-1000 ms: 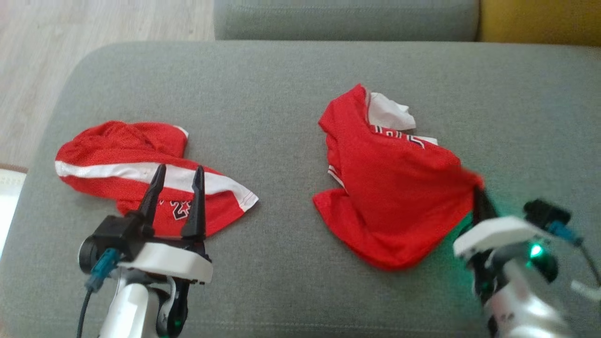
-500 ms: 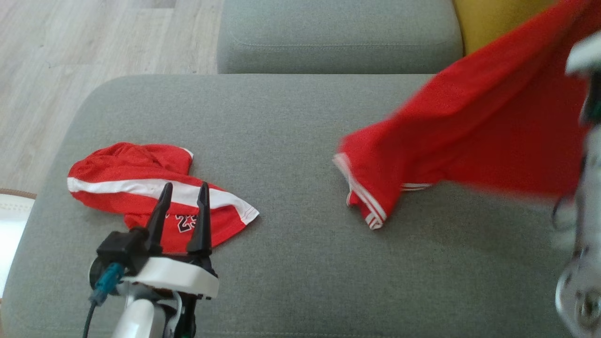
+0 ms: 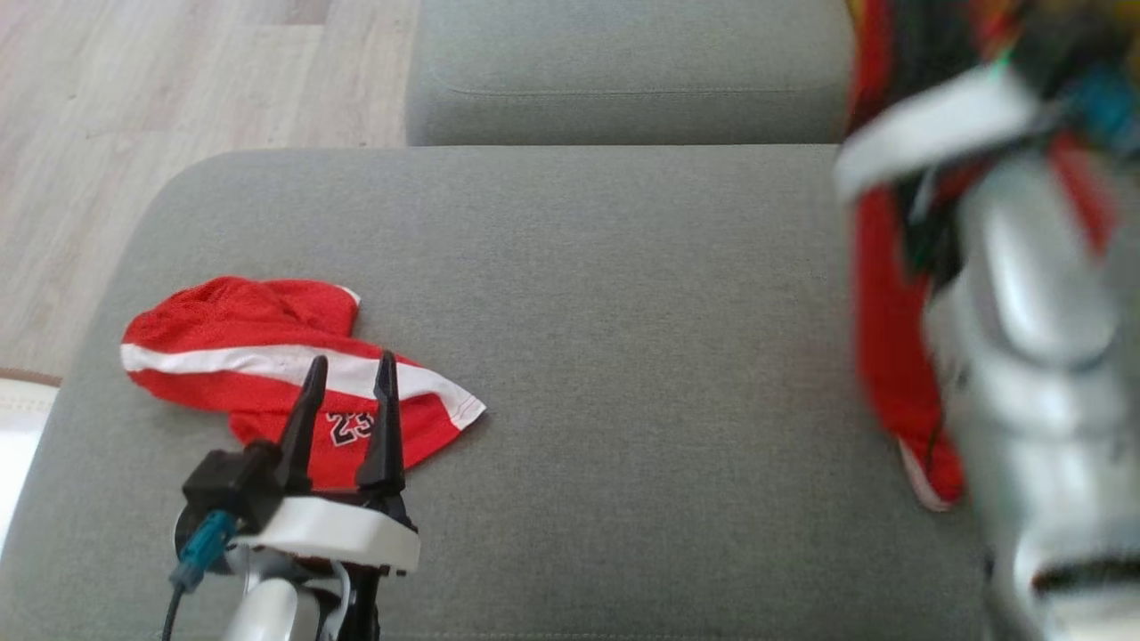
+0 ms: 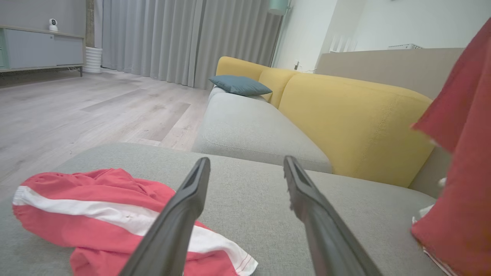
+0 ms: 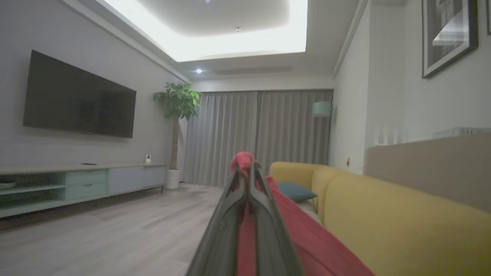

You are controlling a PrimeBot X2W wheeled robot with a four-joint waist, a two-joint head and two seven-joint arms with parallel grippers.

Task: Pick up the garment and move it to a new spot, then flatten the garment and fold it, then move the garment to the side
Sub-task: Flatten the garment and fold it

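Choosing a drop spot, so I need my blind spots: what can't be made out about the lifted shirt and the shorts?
Shirt, head view: motion-blurred, mostly hidden behind the right arm, cut by the top edge.
Shirt hem, left wrist view: cut by the right edge; contact with the cushion unclear.
Pinched spot, right wrist view: hidden inside the shut right gripper.
Shorts, head view: print partly covered by the left gripper.

"What stands around the sofa (image 4: 257, 132)?"

"It has grey seats and a yellow backrest (image 4: 345, 119), with a blue cushion (image 4: 239, 85) at its far end. Pale wood floor (image 3: 178, 80) lies in front of it, and grey curtains (image 5: 261, 134) hang beyond it."

"And opposite the sofa?"

"A television (image 5: 76, 101) hangs above a low cabinet (image 5: 76, 180), with a potted plant (image 5: 176, 103) beside it. Overhead, a ceiling recess (image 5: 211, 27) glows."
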